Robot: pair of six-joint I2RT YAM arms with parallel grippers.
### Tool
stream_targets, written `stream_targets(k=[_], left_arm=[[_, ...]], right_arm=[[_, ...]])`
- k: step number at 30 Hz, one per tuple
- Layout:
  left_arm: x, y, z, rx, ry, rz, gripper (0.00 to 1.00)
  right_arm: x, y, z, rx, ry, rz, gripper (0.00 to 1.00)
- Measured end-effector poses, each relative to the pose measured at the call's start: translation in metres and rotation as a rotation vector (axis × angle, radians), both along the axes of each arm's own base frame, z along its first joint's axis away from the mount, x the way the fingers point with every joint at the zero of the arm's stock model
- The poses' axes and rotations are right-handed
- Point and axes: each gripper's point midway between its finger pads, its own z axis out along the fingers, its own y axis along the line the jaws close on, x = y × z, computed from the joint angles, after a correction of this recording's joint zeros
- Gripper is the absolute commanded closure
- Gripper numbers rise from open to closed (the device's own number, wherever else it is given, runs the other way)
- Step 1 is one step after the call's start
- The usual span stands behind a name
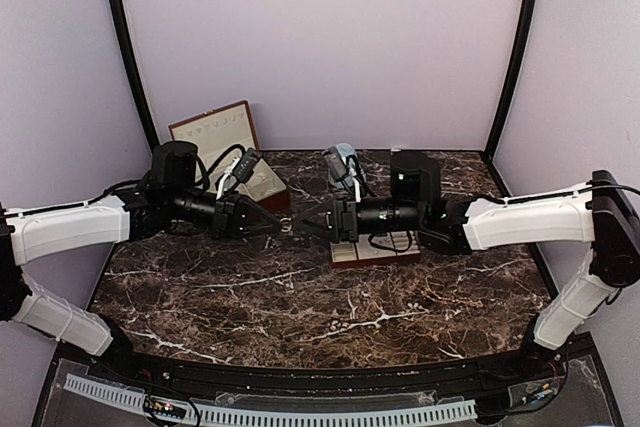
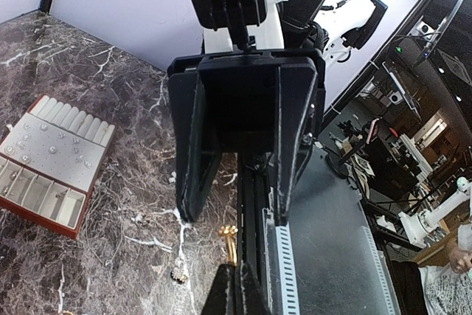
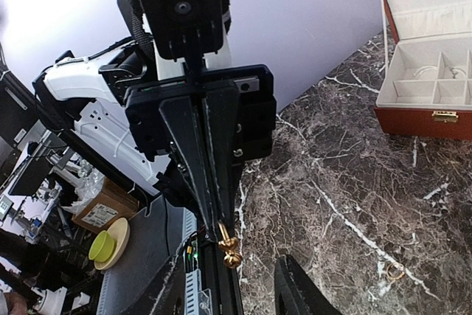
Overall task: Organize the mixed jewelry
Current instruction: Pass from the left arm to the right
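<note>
One gold jewelry piece (image 3: pixel 229 247) sits pinched in the closed left tool (image 3: pixel 220 220); the right tool (image 2: pixel 236 208) gapes open.

Small gold piece (image 3: pixel 228 246) (glinting), aloft

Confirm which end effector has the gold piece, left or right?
The left end effector: its fingers are pinched shut on the gold piece. The right end effector faces it with jaws spread wide, holding nothing.
</note>
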Motion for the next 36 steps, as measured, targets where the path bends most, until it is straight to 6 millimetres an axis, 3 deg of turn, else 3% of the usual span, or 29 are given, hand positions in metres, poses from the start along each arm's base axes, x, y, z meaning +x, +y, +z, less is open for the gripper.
stream_targets(k=[8,16,36], left_arm=[[-0.006,-0.002,-0.001,0.001,-0.002,-0.021,1.00],[-0.006,-0.003,-0.001,0.002,-0.003,-0.024,1.00],[-0.007,-0.003,-0.002,0.006,-0.001,-0.023,1.00]], right_arm=[[-0.001,0.006,0.014,0.033,-0.016,0.013,0.68],[-0.004,0.012,0.008,0.019,-0.021,0.028,0.72],[-0.002,0.012,0.002,-0.002,-0.033,0.016,0.99]])
